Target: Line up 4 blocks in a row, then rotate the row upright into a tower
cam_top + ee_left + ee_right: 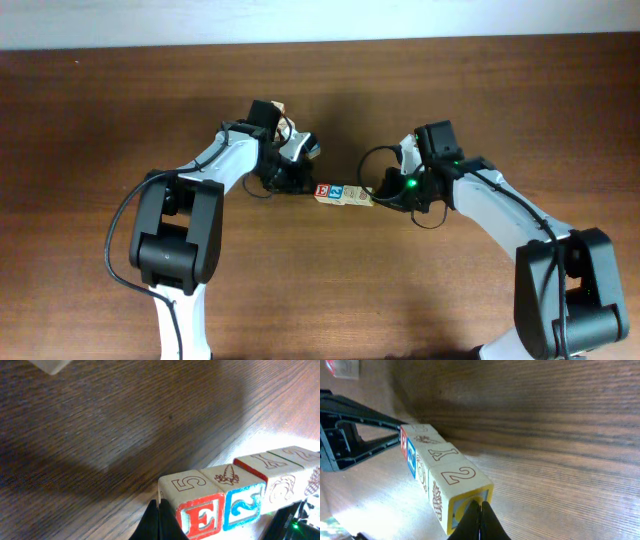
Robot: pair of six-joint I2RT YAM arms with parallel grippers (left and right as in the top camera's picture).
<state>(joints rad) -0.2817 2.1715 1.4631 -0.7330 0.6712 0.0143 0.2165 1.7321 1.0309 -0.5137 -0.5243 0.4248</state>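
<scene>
Left end effector: fingers together, nothing between them; tip set at the outer end of the row, against the pale wooden cube with the red E face.
Right end effector: fingers together, nothing between them; tip at the opposite end, against the pale wooden cube with the yellow-framed end face.
Work piece: row of four pale wooden alphabet cubes, face to face in one line, held up off the dark brown wood-grain desk between the two arms.
Contact: both tips press on the end faces.
Step in hand: judged to be turning the row as one body by pushing at both ends.
Method: push in opposite directions across the row's axis, the right faster than the left, so the row pivots.
Tip height: low on the end faces, to avoid tipping a cube.
Risk: an uneven push may open the joints or buckle the line.
Check: seams closed, printed tops aligned.
</scene>
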